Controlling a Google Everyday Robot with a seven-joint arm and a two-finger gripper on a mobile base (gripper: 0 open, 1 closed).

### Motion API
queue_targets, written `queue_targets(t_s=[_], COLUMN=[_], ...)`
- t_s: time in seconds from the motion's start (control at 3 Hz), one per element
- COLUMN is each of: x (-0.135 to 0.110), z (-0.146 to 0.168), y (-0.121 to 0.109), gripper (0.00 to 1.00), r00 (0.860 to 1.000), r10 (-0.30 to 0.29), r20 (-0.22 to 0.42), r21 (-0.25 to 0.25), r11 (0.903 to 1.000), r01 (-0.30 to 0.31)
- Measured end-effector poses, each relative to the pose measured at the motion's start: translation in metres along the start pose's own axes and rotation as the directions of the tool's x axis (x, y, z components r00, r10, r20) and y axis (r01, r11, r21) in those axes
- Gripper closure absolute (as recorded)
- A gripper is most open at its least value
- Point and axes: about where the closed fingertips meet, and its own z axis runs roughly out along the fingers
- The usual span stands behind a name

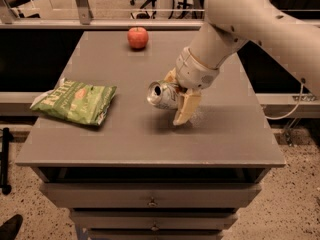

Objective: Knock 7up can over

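My gripper [176, 100] is over the middle of the table [225, 139], a little right of centre, and its two fingers [186, 109] are opening around the can [161, 95]. The can sits between them on its side, with the pull-tab top facing left and slightly toward the camera and the base hidden behind my wrist. I judge it tipped close to horizontal. I cannot tell whether it rests on the tabletop or hangs just above it. There is a shadow under it, and the near finger's tip looks close to the surface.

So the tipping itself looks done, since the can is not upright. What is left, as I read it, is to finish letting go so the can lies on the table by its own weight, then lift clear without nudging it. It is round and on its side, so it may roll a little once freed.

The bag [75, 101] lies flat near the left edge and the apple [138, 37] sits at the far side, both well apart from the can and out of my way
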Motion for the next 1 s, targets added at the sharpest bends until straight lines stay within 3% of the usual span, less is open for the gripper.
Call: queue_targets(t_s=[0.33, 1.0], x=[-0.0018, -0.0057], z=[0.0058, 0.0032], y=[0.0021, 0.0061], gripper=[0.51, 0.06], r00=[1.0, 0.999], r10=[-0.012, -0.025], r20=[-0.023, -0.043], r21=[-0.031, -0.045], r11=[0.9995, 0.9987], r01=[0.012, 0.023])
